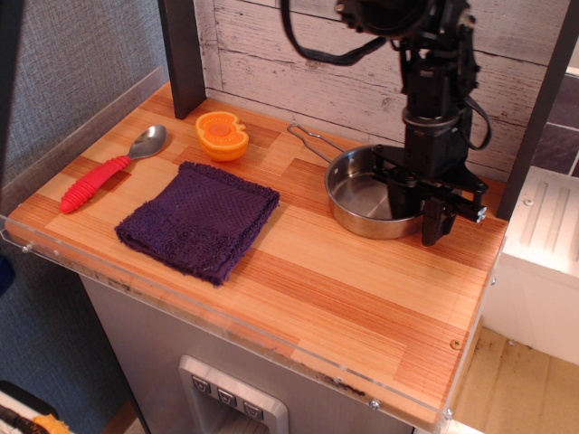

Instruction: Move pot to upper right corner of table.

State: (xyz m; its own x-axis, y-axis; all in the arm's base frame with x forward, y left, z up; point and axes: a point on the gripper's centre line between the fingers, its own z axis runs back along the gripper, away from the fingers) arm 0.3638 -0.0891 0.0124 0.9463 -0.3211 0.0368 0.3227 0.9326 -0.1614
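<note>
The pot [362,192], a shallow shiny steel pan with a looped wire handle [308,137] pointing back-left, sits on the wooden table [298,271] near its far right corner. My gripper [421,215] comes straight down over the pot's right rim. One finger [434,224] is outside the rim and the other is inside the pot. The jaws look open around the rim. The pot's bottom appears to rest on the wood.
A purple cloth [199,220] lies left of centre. An orange round toy [222,135] and a red-handled spoon [109,169] lie at the back left. A dark post [184,54] stands at the back, and a plank wall runs behind. The table's right edge [493,262] is close to the gripper.
</note>
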